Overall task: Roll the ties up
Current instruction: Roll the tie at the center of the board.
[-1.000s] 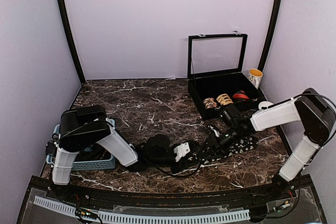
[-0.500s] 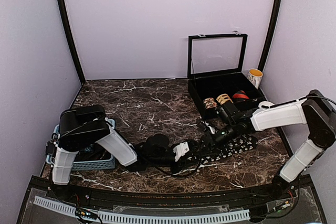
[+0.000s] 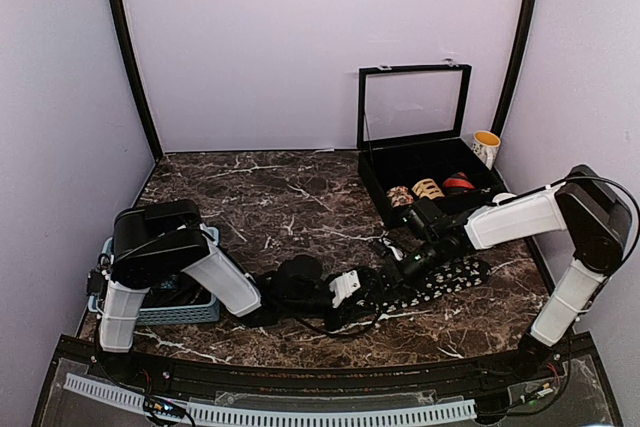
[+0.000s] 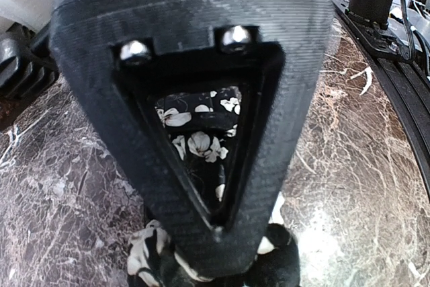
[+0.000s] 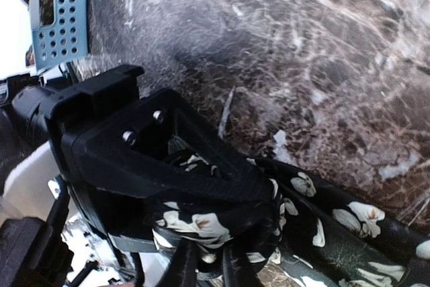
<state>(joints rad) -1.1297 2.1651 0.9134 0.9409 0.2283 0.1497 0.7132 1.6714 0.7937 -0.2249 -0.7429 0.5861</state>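
— How's the left gripper (image 3: 372,292)?
— Jaws part closed around the tie's (image 3: 450,277) coiled end, arm stretched low over the table (image 3: 260,197).
— And the right gripper (image 3: 398,272)?
— Just beside it; its jaws are closed on the tie. The tie runs outward under that bent arm.

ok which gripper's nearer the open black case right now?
Right. The right gripper is just in front of the case, at the flowered tie; the left gripper meets it there, a little further from the case.

One tie (image 3: 440,282) on the table (image 3: 260,197) front-centre, case (image 3: 375,187) behind-right with perhaps three coils (image 3: 428,190) inside, basket (image 3: 180,312) near left.
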